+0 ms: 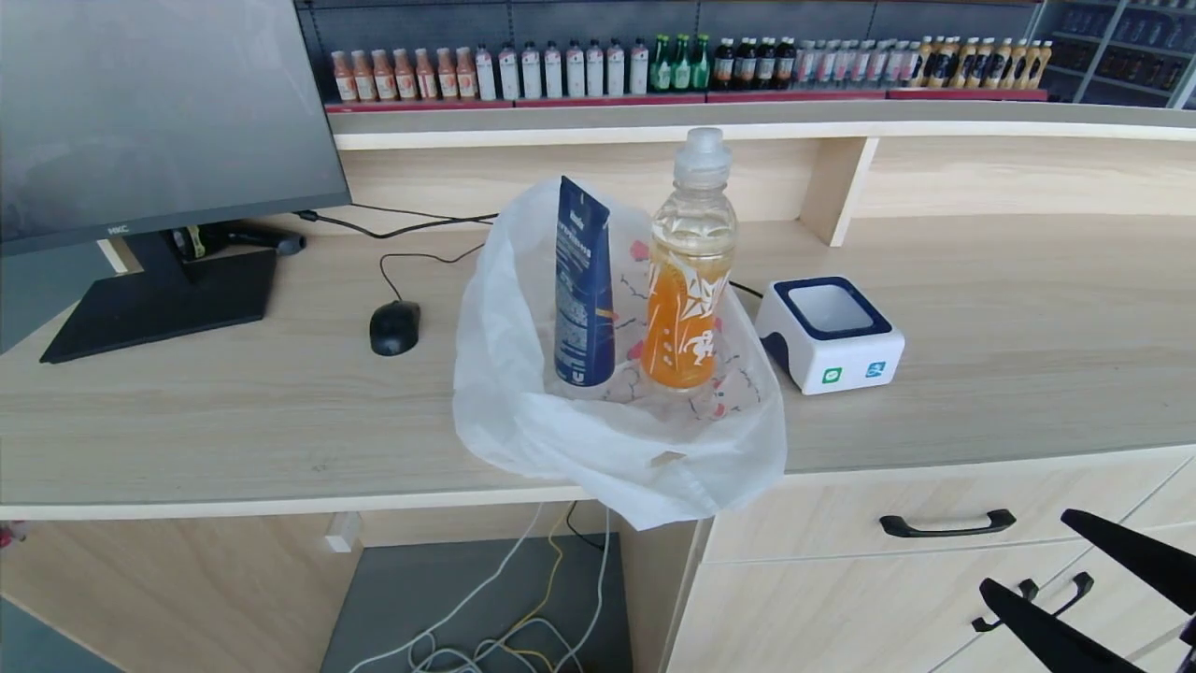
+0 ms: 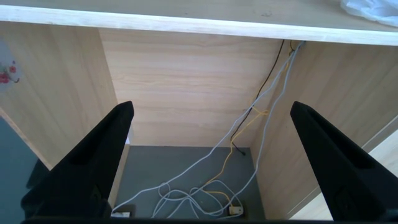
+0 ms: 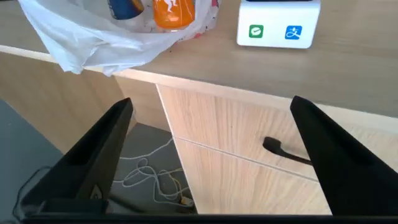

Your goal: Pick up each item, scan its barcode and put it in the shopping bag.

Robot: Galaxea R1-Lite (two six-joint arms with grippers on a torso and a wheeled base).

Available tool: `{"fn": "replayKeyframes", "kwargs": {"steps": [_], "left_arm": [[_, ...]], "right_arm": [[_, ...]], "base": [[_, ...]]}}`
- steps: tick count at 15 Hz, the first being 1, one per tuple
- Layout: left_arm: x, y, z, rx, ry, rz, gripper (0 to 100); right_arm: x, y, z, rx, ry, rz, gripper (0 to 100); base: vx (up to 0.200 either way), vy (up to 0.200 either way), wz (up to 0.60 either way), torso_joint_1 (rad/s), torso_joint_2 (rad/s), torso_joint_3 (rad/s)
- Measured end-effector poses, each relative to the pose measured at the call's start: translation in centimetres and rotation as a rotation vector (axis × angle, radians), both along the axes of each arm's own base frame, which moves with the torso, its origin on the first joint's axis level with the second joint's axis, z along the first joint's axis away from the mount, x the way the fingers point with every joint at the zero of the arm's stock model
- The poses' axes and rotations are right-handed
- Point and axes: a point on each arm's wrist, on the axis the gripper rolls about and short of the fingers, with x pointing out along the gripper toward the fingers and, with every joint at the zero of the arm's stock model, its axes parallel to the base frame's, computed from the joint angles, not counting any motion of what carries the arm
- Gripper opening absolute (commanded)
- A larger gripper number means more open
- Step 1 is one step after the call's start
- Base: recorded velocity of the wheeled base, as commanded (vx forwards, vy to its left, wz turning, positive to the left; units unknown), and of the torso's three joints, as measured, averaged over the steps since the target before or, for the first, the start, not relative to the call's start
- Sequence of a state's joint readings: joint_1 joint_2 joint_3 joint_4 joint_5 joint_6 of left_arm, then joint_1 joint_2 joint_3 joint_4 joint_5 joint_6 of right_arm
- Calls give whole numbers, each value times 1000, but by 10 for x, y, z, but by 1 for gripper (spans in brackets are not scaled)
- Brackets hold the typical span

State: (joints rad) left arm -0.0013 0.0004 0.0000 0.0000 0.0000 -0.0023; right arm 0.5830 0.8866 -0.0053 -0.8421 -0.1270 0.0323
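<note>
Blue tube [image 1: 584, 280] and, at its three o'clock, orange drink bottle [image 1: 690, 271] stand upright in the shopping bag [image 1: 561, 430] on the counter [image 1: 1028, 327]. The scanner [image 1: 830, 332] sits at the bag's three o'clock. Left gripper [image 2: 211, 109] and right gripper [image 3: 211, 102] hang released, empty.

Tube [image 1: 584, 280] L of bottle [image 1: 691, 271], both upright in bag [image 1: 579, 439] on counter [image 1: 1028, 308]; scanner [image 1: 830, 334] just R, mouse [image 1: 394, 327] L
</note>
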Motion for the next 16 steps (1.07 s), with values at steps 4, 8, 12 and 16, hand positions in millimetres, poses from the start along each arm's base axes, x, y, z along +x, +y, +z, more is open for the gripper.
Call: {"fn": "replayKeyframes", "kwargs": {"steps": [4, 8, 12, 16], "left_arm": [[0, 0, 0, -1, 0, 0, 100], [0, 0, 0, -1, 0, 0, 100], [0, 0, 0, 0, 0, 0, 100], [0, 0, 0, 1, 0, 0, 100]], "right_arm": [[-48, -32, -35, -93, 116, 1, 100], [-79, -51, -58, -72, 56, -33, 100], [-86, -50, -60, -38, 11, -270, 100], [-86, -48, -63, 7, 36, -407, 100]], "base": [[0, 0, 0, 0, 0, 0], [0, 0, 0, 0, 0, 0], [0, 0, 0, 0, 0, 0], [0, 0, 0, 0, 0, 0]]}}
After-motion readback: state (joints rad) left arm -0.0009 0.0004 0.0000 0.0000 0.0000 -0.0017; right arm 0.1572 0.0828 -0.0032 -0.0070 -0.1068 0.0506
